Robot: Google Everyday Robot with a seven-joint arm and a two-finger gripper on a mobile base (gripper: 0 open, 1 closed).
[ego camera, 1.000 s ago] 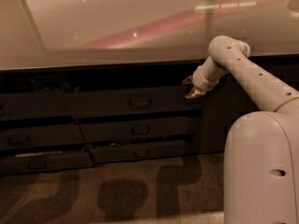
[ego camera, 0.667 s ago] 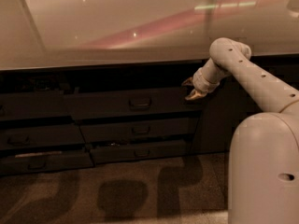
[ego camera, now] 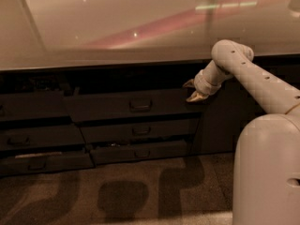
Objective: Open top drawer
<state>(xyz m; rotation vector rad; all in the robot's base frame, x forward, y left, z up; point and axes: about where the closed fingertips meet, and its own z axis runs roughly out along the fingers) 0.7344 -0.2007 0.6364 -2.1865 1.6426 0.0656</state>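
- The robot's white body (ego camera: 267, 172) fills the lower right corner, and its arm (ego camera: 262, 81) reaches up and left towards the cabinets
- The patterned floor (ego camera: 117, 196) in front carries dark shadows
- Two shallower drawers (ego camera: 112, 134) sit stacked below the top drawer, each with a small handle
- The top drawer (ego camera: 103, 108) runs just under the counter edge, its loop handle (ego camera: 140, 105) at the centre and a dark gap above its front
- The gripper (ego camera: 193, 90) is at that front's upper right corner, well right of the handle; the jaws are spread apart with nothing seen held between them, and I cannot tell whether they touch the front
- The glossy counter (ego camera: 117, 27) spreads behind
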